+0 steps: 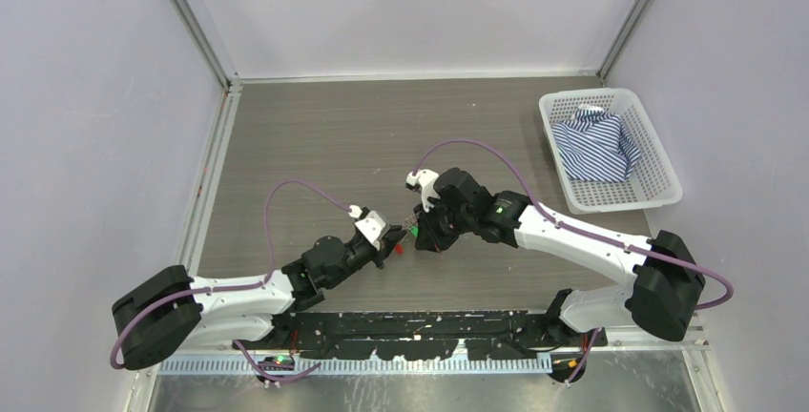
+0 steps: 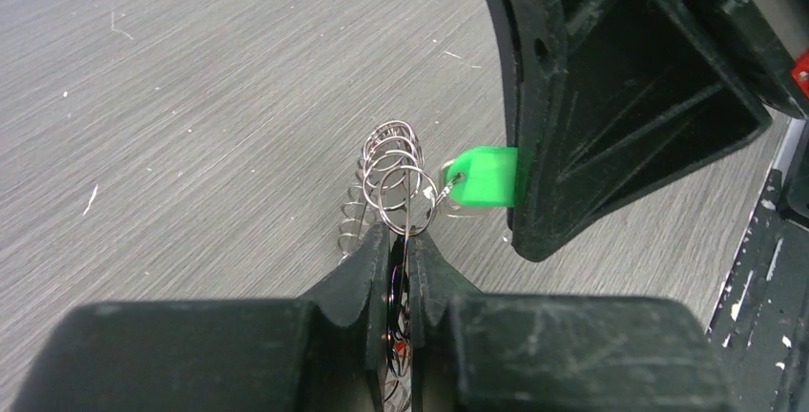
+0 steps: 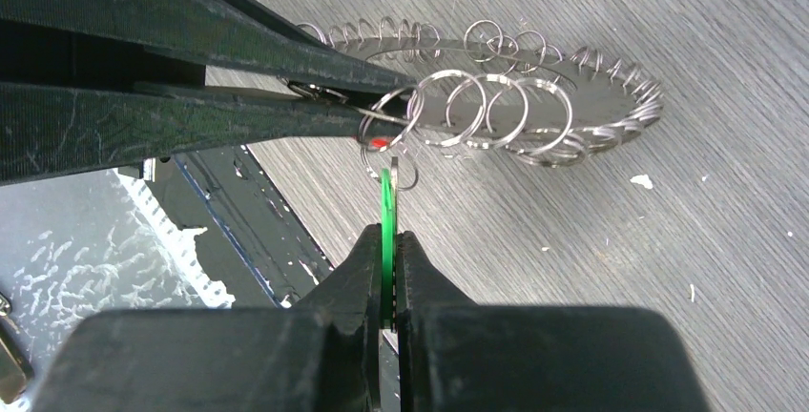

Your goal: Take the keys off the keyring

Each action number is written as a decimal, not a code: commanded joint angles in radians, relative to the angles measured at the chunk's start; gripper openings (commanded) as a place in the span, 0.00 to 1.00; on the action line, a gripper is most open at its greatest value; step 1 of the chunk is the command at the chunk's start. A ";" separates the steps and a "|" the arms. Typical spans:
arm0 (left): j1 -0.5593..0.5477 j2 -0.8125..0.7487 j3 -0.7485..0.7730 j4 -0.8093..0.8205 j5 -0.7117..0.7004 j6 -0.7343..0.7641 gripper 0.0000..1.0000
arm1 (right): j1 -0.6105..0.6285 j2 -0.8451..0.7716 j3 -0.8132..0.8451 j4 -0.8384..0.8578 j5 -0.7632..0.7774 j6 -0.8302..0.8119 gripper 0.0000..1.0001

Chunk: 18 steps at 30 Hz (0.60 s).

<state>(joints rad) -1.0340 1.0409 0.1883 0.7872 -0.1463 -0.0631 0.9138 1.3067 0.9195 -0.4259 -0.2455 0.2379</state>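
The keyring [image 3: 572, 148] sticks out beyond the tips of the left gripper [image 2: 405, 245]. Its 2 fingers are pressed together on the ring's near edge, and silvery wire shows in the slit between them. Many small silvery rings [image 3: 477, 107], seen here as a row of thin loops, are strung around the ring. The green-headed key [image 2: 487, 178] hangs off the ring just beside the left fingertips. The right gripper [image 3: 389, 240] pinches it edge-on, the flat green plastic squeezed between its 2 fingers. The 2 grippers meet tip to tip, nearly at a right angle. The ring spreads away from both over the grey wood-grain table [image 2: 172, 97]. Whether the ring touches the table cannot be told.
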 commanded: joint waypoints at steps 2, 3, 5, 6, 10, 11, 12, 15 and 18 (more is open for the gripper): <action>-0.003 0.001 0.000 0.101 -0.116 -0.046 0.01 | -0.003 -0.020 0.030 0.022 0.001 -0.015 0.01; -0.002 -0.001 0.004 0.100 -0.140 -0.063 0.00 | -0.003 -0.018 0.030 0.021 0.002 -0.016 0.01; -0.003 -0.004 0.012 0.097 -0.165 -0.084 0.01 | -0.003 -0.017 0.029 0.019 -0.001 -0.016 0.01; -0.003 -0.007 0.015 0.096 -0.172 -0.096 0.01 | -0.001 -0.017 0.028 0.017 -0.001 -0.016 0.01; -0.003 -0.018 0.023 0.101 -0.185 -0.125 0.00 | 0.003 -0.008 0.030 0.020 -0.001 -0.019 0.01; -0.003 -0.018 0.025 0.106 -0.181 -0.125 0.00 | 0.004 -0.005 0.031 0.022 -0.001 -0.020 0.01; -0.003 -0.017 0.026 0.109 -0.171 -0.125 0.01 | 0.006 -0.002 0.031 0.025 0.001 -0.019 0.01; -0.003 -0.007 0.030 0.123 -0.153 -0.133 0.01 | 0.009 0.010 0.032 0.033 0.000 -0.017 0.01; -0.003 -0.001 0.033 0.135 -0.145 -0.133 0.00 | 0.013 0.019 0.033 0.043 0.000 -0.012 0.01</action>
<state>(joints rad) -1.0386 1.0428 0.1886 0.8143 -0.2714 -0.1799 0.9165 1.3151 0.9199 -0.4217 -0.2455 0.2348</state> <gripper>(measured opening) 0.086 0.078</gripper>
